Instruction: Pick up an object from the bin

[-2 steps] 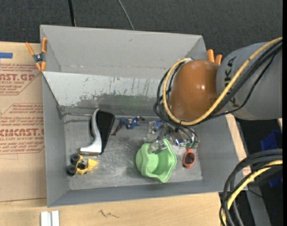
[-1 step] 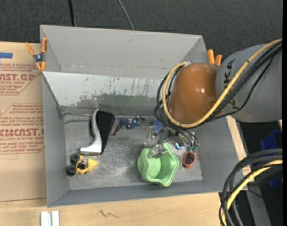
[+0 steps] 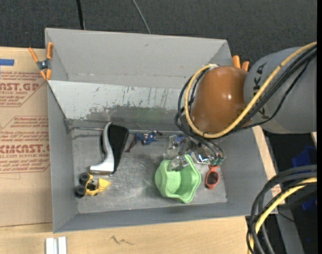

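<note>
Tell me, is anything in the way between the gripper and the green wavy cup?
Nothing visible is. The gripper hangs right over the green wavy plastic cup; the small red ring lies beside it.

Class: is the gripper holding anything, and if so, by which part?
Cannot be told: the gripper is at the far rim of the green cup, but no clear hold shows.

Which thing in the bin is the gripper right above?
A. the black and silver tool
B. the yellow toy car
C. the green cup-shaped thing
C: the gripper hangs over the rim of the green cup-shaped thing, at the lower right of the bin floor.
</note>
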`<state>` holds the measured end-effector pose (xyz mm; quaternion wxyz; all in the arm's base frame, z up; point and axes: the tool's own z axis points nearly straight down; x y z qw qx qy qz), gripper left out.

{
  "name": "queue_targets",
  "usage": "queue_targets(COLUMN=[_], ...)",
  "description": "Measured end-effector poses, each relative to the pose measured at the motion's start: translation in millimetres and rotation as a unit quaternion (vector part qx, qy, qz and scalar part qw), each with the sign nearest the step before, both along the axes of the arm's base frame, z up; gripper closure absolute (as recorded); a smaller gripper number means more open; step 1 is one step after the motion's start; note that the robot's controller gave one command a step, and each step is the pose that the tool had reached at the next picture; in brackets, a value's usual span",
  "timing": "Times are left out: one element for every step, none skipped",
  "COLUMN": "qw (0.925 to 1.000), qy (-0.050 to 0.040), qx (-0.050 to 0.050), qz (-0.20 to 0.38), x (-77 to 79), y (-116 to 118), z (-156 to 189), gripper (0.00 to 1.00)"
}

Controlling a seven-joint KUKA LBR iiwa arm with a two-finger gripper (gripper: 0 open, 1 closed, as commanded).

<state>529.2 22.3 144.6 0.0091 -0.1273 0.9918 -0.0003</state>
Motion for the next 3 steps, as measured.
queue_targets(qw=[1.0, 0.9999, 1.0], qy=[0.0091, 0.0105, 0.0053], qx=[0.0, -0.001, -0.001], qz=[0.0, -0.005, 0.004], x=[-10.1, -3.5, -0.3], y=[-2, -8, -5], z=[-11, 50, 87], gripper=[1.0, 1.0, 1.0])
